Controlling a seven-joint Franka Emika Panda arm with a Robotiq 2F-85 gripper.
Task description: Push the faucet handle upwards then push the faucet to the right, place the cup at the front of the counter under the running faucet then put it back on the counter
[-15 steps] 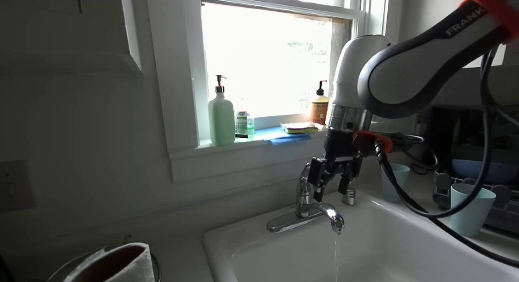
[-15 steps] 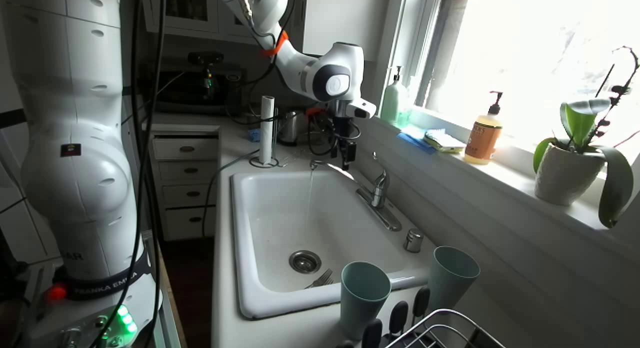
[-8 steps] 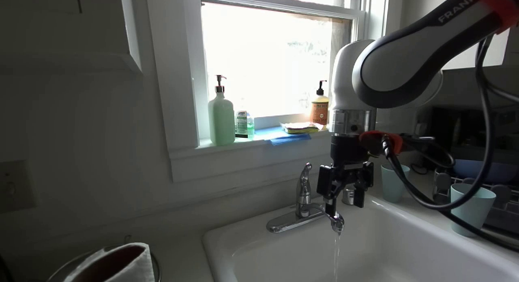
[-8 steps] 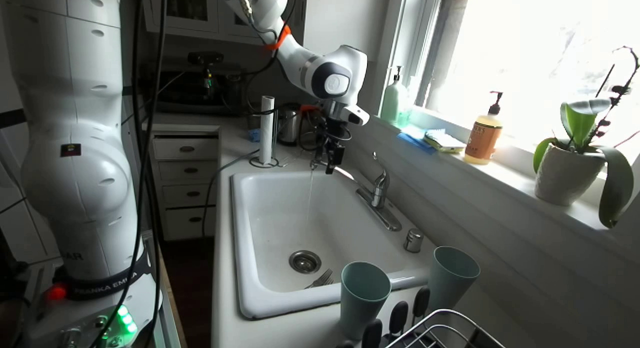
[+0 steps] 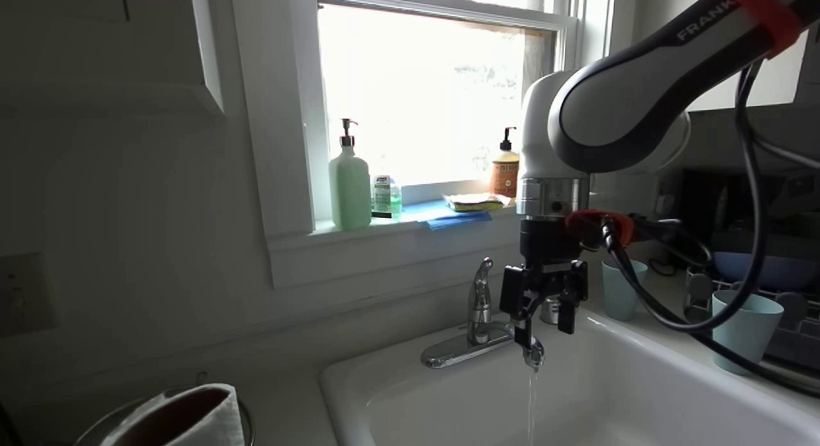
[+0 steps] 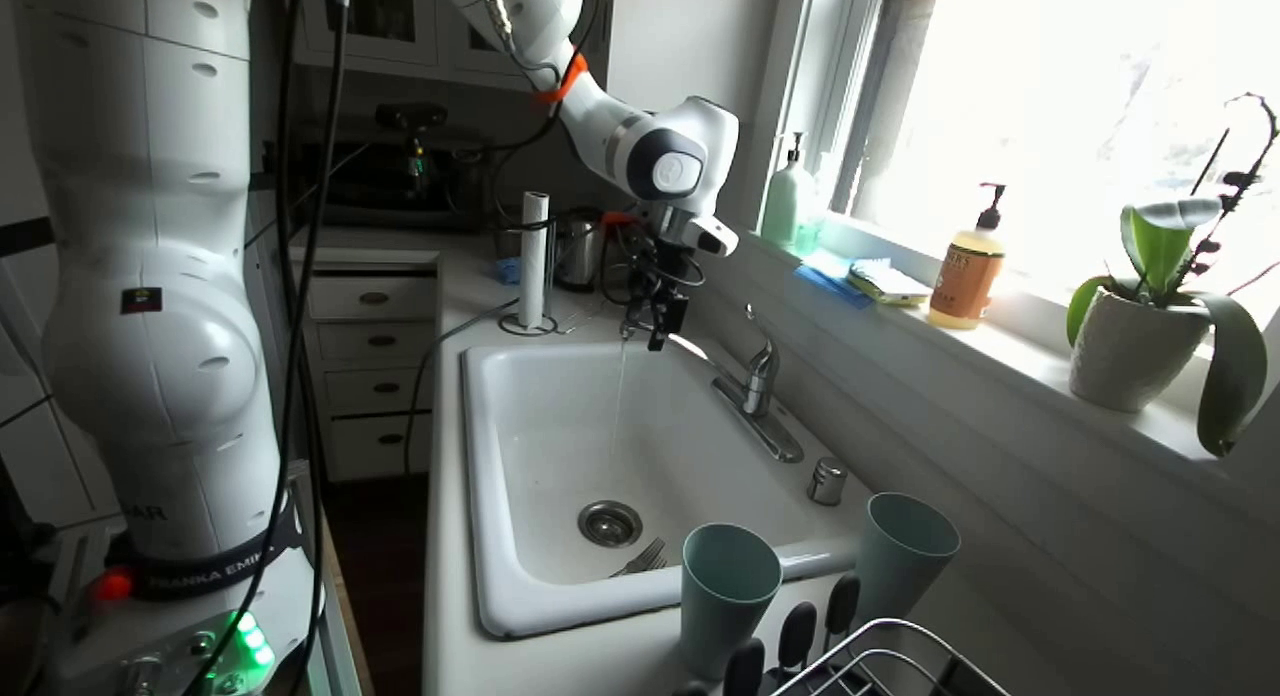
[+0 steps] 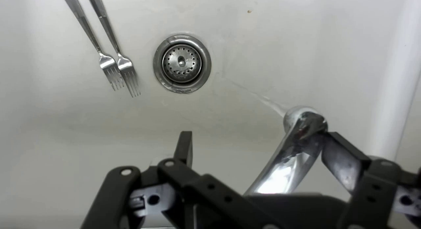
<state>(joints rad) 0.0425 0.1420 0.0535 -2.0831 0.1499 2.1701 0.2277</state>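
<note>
1. Pale flat counter (image 6: 560,668), set around a white sink (image 6: 580,612); back edge along a pale wall (image 6: 930,406).
2. Shiny chrome faucet (image 5: 478,330) with long slim spout (image 7: 289,163), near the back edge; water (image 5: 531,401) runs from its tip.
3. Short upright chrome faucet handle (image 5: 482,282), atop the faucet body.
4. Black two-fingered gripper (image 7: 257,135), over the sink; fingers apart, spout between them in the wrist view, contact unclear.
5. Pale blue tapered plastic cup (image 6: 728,611), upright past the sink's short rim, nearer the front edge than a darker teal tumbler (image 6: 905,561).
</note>
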